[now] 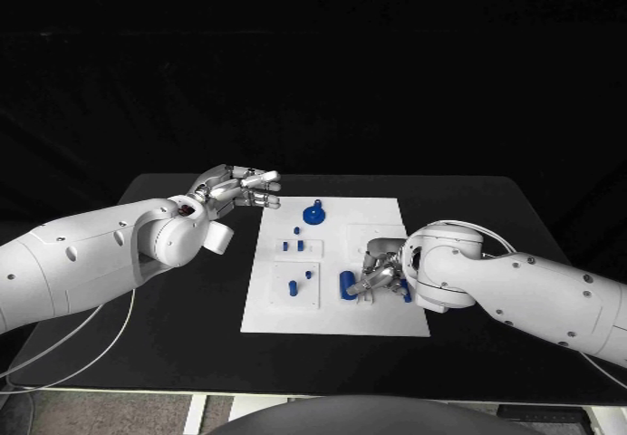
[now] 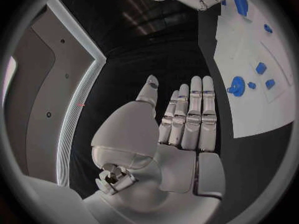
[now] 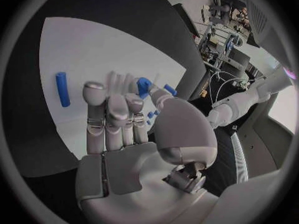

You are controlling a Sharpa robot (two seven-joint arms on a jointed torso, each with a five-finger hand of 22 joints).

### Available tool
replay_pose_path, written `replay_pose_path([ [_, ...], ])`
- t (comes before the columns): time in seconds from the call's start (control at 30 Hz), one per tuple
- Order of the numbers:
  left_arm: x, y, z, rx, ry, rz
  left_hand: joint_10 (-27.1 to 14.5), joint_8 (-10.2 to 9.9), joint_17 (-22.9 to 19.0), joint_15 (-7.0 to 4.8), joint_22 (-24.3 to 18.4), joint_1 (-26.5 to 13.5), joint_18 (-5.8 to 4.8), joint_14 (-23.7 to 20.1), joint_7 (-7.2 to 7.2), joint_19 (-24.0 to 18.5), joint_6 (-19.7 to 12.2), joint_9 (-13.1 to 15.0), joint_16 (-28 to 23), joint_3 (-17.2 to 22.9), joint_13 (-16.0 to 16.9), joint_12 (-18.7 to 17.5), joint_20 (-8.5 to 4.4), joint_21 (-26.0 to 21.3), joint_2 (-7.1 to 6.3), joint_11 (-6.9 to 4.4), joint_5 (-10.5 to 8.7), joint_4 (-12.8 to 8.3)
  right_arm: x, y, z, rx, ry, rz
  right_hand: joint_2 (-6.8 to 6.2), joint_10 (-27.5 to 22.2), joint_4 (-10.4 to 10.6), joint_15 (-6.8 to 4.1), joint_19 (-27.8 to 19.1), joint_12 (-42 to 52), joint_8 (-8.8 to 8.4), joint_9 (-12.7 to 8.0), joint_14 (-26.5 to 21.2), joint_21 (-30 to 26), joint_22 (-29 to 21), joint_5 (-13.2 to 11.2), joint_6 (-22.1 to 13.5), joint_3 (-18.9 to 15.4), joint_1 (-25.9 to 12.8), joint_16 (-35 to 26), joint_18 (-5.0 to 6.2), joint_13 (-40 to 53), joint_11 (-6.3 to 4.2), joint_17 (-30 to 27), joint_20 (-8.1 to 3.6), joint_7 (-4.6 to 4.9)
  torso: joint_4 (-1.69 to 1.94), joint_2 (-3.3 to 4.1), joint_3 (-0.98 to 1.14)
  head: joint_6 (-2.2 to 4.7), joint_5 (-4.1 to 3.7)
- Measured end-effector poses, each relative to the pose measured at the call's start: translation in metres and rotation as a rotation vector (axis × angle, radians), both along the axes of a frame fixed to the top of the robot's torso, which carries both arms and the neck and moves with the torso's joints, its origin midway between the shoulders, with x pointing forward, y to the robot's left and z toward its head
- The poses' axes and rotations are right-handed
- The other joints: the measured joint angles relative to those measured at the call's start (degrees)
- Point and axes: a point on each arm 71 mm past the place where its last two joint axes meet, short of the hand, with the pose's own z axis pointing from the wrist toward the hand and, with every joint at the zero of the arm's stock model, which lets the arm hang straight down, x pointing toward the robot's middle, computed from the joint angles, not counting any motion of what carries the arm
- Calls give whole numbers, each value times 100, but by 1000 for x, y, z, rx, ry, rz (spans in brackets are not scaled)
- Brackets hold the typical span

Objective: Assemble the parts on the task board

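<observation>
The white task board [image 1: 342, 317] lies mid-table. My right hand [image 1: 376, 277] is low over its near right part. In the right wrist view a small blue part [image 3: 143, 86] shows by its thumb tip, while the fingers [image 3: 106, 114] are curled in. A blue cylinder [image 1: 346, 284] [image 3: 62, 88] lies on the board just left of that hand. A round blue part [image 1: 315, 215] [image 2: 237, 84] stands near the board's far edge. Small blue pegs [image 1: 293, 244] [image 1: 293, 288] stand in the left half. My left hand [image 1: 239, 190] [image 2: 187, 119] hovers beyond the board's far left corner, fingers straight, holding nothing.
The black table [image 1: 170, 299] runs wide on both sides of the board. My left forearm [image 1: 91, 263] lies over the table's left part and my right forearm [image 1: 535, 294] over its right part. The left wrist view shows the board [image 2: 261, 114] beside my left fingers.
</observation>
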Motion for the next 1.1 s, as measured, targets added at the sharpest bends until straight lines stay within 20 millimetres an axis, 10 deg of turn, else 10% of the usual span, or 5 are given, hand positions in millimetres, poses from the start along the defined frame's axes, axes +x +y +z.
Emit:
replay_pose_path([
  [0.1,0,0,0,1,2,0,-20,0,0,0,-7,0,0,0,0,0,0,0,0,0,0,0,0,0,0,-20,0,0,0,1,-1,2,2,2,302,1,-549,0,0,6,17,-3,0,-39,-3,0,0,46,-183,-56,0,6,-1,-44,0,0,1,1,1,-9,1],
  [0.3,0,0,0,2,4,0,-33,0,0,0,-7,-23,0,0,0,0,0,-1,0,0,0,0,0,0,23,-7,0,0,1,1,-3,4,6,1,513,21,-866,0,0,63,17,-3,0,-89,-36,0,0,674,-416,-112,0,36,-21,-125,0,0,1,1,0,-13,2],
  [1.1,0,0,-1,5,10,0,-41,0,0,0,-18,-23,0,-40,0,0,0,-2,0,0,0,0,0,0,23,1,0,0,4,-3,-9,-1,14,-20,355,21,-924,4,0,108,17,9,-4,-112,-46,0,0,839,-733,-112,0,49,-20,-182,0,0,-1,0,-1,-3,-5],
])
